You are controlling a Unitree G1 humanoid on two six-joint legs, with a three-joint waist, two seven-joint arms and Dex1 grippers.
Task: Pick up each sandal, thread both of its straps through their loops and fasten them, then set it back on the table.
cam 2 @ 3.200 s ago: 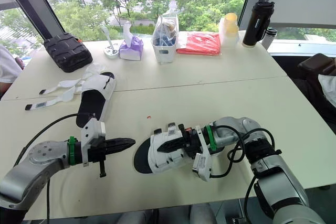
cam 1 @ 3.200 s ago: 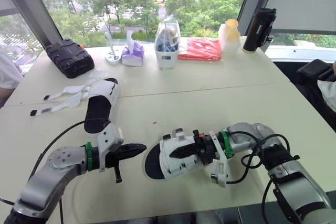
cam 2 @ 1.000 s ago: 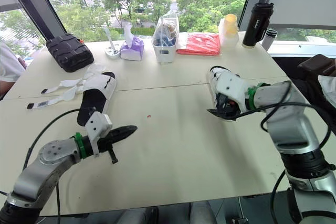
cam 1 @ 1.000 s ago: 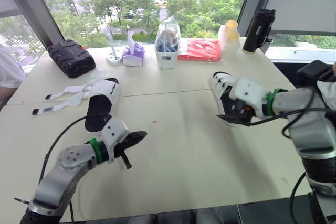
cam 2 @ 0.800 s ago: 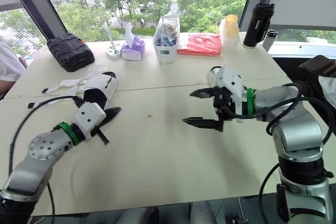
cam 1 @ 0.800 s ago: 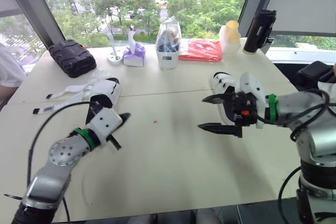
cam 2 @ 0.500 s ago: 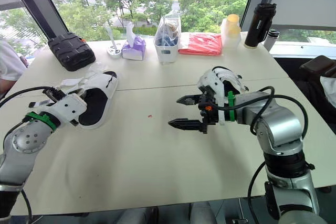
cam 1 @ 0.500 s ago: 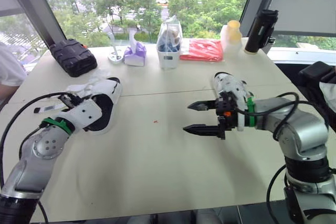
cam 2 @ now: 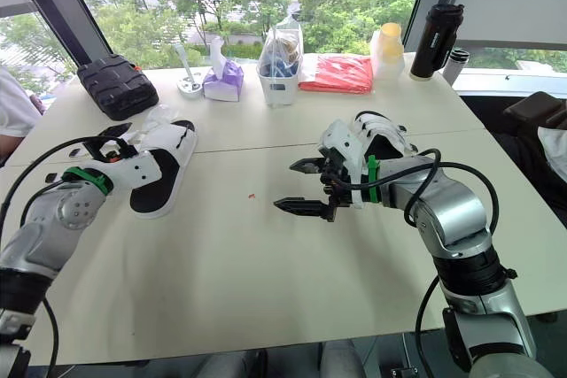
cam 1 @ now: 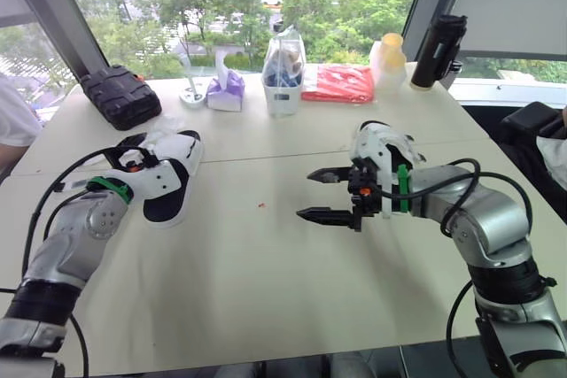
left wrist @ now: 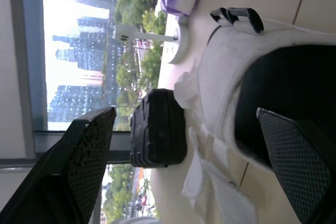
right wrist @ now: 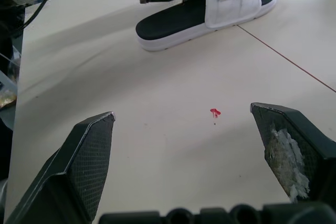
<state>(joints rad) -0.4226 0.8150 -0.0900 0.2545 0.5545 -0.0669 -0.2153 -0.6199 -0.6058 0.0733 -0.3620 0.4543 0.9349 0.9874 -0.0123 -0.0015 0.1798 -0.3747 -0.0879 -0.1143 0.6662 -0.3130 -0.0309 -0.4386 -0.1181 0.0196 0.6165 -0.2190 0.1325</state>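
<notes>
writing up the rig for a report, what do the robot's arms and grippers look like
Both arms are silver-grey metal, the left arm and right arm, each with a green wrist ring and loose black cables. The left gripper and right gripper have white housings and tapered black fingers with cross-hatched pads.

You see white sandal [right wrist: 226,4], black footbed [right wrist: 173,20]; cream counter [cam 1: 266,281], red speck [cam 1: 260,205]; black case [cam 1: 120,95], purple tissue pack [cam 1: 226,95], red packet [cam 1: 337,84], black bottle [cam 1: 438,49].

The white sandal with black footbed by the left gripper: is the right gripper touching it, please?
Apart: the right wrist view shows bare table between right gripper and white sandal.
</notes>
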